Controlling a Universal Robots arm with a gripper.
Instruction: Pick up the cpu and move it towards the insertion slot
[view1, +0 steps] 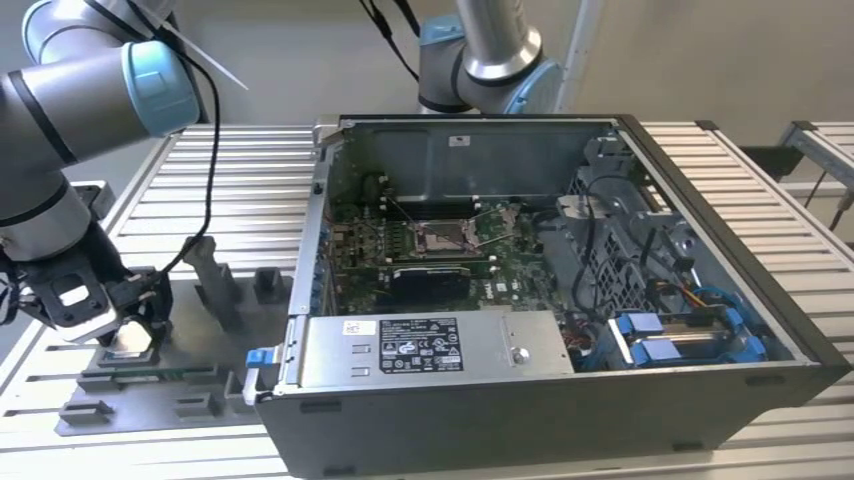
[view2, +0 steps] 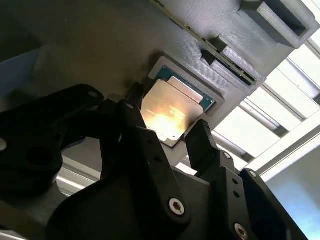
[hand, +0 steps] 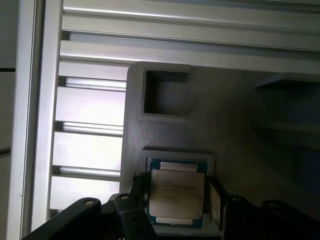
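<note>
— What does the frame hold?
— A silvery square cpu with a green rim, seated in a recess of a grey textured plastic fixture.
— And over it?
— The black gripper, fingers parted, one at each of two opposite edges. Pale aluminium slats lie beyond.

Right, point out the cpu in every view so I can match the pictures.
Exterior view: the cpu is the pale square at the exterior view's left, under the claw, outside the computer case.
Second wrist view: the cpu shines in a recess just beyond the claw.
First wrist view: the cpu lies in its recess, near an empty square pocket.
Shared landmark: the grey holder that it lies in.
</note>
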